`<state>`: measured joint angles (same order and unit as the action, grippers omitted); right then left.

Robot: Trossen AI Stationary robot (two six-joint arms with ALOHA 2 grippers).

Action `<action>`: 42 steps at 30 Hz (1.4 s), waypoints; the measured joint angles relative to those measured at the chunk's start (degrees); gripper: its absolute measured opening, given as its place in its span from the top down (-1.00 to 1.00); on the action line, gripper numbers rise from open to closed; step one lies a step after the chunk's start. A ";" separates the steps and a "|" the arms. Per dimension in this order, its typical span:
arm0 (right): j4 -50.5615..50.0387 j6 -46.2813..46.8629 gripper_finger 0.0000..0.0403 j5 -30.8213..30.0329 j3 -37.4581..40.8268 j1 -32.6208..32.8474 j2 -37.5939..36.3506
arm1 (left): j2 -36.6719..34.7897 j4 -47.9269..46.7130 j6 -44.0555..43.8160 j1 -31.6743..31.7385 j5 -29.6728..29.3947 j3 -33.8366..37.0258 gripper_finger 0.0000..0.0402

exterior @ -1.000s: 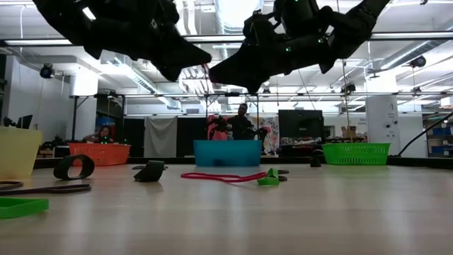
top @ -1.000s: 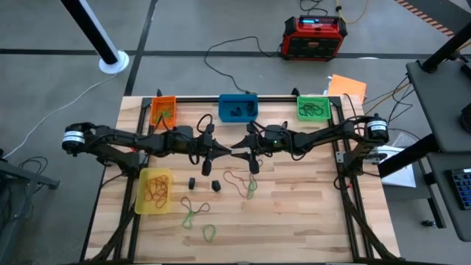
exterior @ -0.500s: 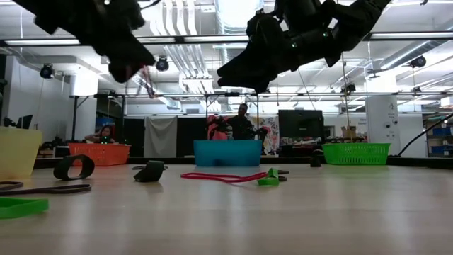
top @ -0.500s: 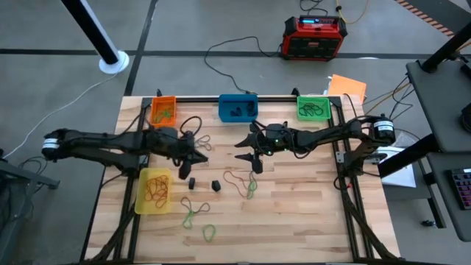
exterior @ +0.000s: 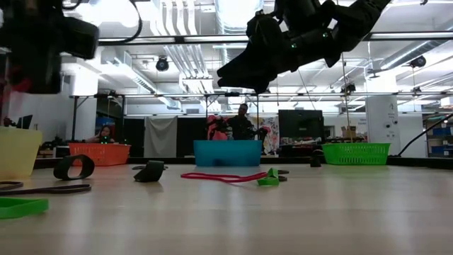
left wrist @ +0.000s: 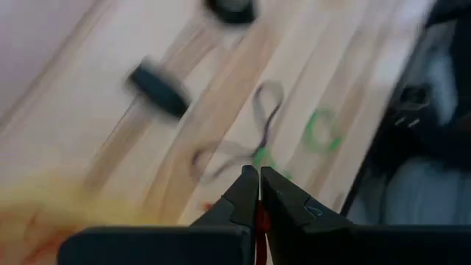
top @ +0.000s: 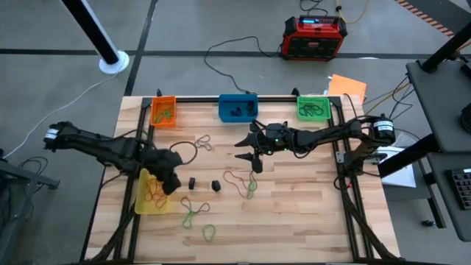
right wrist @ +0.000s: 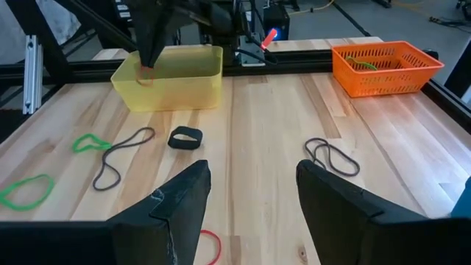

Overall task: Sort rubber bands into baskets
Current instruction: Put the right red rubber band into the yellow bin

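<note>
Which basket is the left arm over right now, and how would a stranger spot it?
Start at the wooden table and find the edge nearest the left arm. The yellow basket sits there alone, away from the three along the far edge. It is see-through, with the shut left pincer over its rim.

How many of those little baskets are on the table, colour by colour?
Orange basket: 1
Blue basket: 1
Green basket: 1
Yellow basket: 1
Total: 4
</note>
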<state>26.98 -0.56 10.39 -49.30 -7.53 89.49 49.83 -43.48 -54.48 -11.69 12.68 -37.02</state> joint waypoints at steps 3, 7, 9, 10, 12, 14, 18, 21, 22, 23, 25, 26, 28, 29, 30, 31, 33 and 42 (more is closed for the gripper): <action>0.25 0.68 0.01 0.00 0.00 0.00 0.02 | 2.56 -7.38 -0.74 -2.45 -1.41 -4.82 1.00; 0.32 1.19 0.01 0.00 0.00 0.00 0.04 | 6.05 -18.01 0.97 -5.07 -5.38 -11.48 1.00; 0.31 1.21 0.01 0.00 0.00 0.00 0.04 | 7.75 -25.87 0.94 -5.93 -6.45 -13.57 1.00; 0.31 1.24 0.01 0.00 0.00 0.00 0.04 | 8.45 -29.29 0.82 -6.10 -6.61 -14.19 1.00; 0.31 1.50 0.01 0.00 0.00 0.00 0.04 | 9.44 -34.27 0.76 -6.16 -6.63 -14.68 1.00; 0.25 1.62 0.01 0.00 0.00 0.00 0.07 | 9.91 -37.14 0.71 -6.16 -6.47 -14.41 1.00; -0.10 1.62 0.01 0.00 0.00 0.00 0.09 | 9.82 -36.57 0.44 -6.16 -5.72 -13.21 1.00; -0.15 1.56 0.01 0.00 0.00 0.00 0.09 | 9.65 -36.20 0.25 -6.16 -5.69 -12.16 1.00; -0.15 1.56 0.01 0.00 0.00 0.00 0.09 | 9.66 -36.17 0.22 -6.16 -5.69 -11.79 1.00; -0.15 1.52 0.01 0.00 0.00 0.00 0.09 | 9.67 -36.12 0.21 -6.16 -5.69 -11.52 1.00; -0.17 1.49 0.01 0.00 0.00 0.00 0.09 | 9.67 -36.01 0.18 -6.14 -5.67 -11.17 1.00; -0.17 1.49 0.01 0.00 0.00 0.00 0.09 | 9.67 -35.92 0.17 -6.14 -5.67 -11.14 1.00; -0.17 1.49 0.01 0.00 0.00 0.00 0.09 | 9.67 -35.60 0.15 -6.14 -5.84 -11.12 1.00; -0.20 1.49 0.01 0.00 0.00 0.00 0.09 | 9.67 -35.58 0.15 -6.14 -6.34 -11.12 1.00; -0.23 1.49 0.01 0.00 0.00 0.00 0.09 | 9.67 -35.58 0.15 -6.14 -7.21 -11.12 1.00; -0.25 1.49 0.01 0.00 0.00 0.00 0.09 | 9.67 -35.58 0.13 -6.14 -7.49 -11.12 1.00; -0.29 1.49 0.01 0.00 0.00 0.00 0.09 | 9.67 -35.55 0.13 -6.11 -7.51 -11.12 0.97; -2.09 1.58 0.01 0.00 0.00 0.00 0.09 | 9.76 -35.03 0.13 -6.12 -8.45 -11.09 0.65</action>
<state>24.89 1.02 10.39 -49.30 -7.53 89.58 59.59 -78.52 -54.35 -17.81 4.22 -48.12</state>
